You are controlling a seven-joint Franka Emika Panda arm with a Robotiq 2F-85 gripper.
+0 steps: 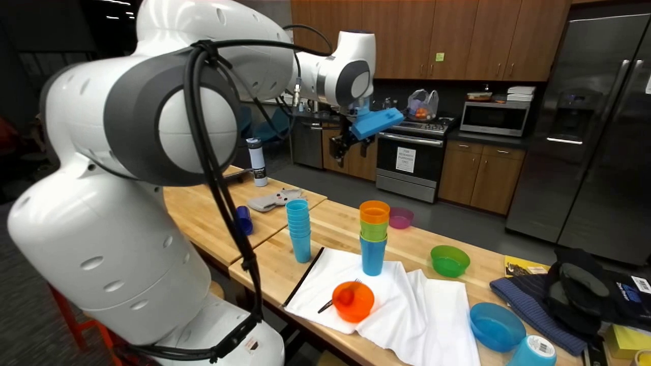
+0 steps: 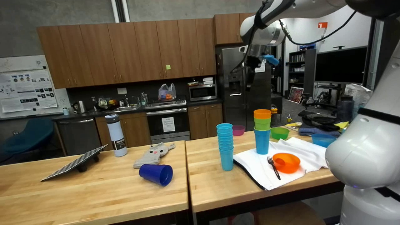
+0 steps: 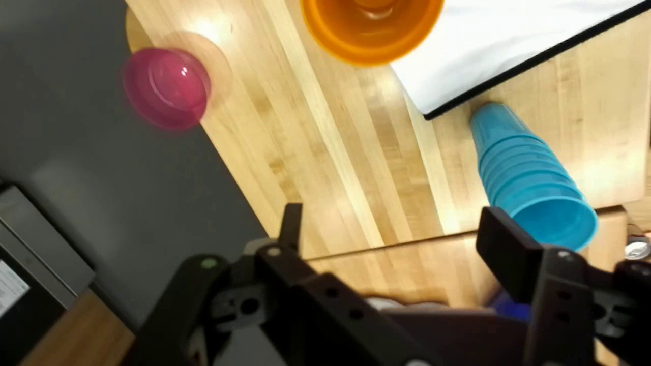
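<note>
While the wooden table (image 2: 212, 190) spreads wide below, here's the white arm (image 1: 137, 239) arching out over it, and there's the white cloth (image 3: 468, 51), upper right in the wrist view. Up high hangs the gripper (image 3: 396, 231), jaws spread wide, nothing pinched between them! Watch the light-blue cup stack (image 3: 529, 162), apparently nearest of all: upright on the table just beside the cloth, it lies well below the jaws and off to one side rather than between them, long axis vertical, mouth up. The orange-topped stack (image 1: 374, 236), also upright, stands on the cloth; the magenta bowl (image 3: 165, 89) sits by the table edge, opposite side of the wrist view. And down to the fine detail: in that view one finger (image 3: 508, 256) just overlaps the light-blue cup stack's rim, yet both exterior views show them well apart, no contact.
</note>
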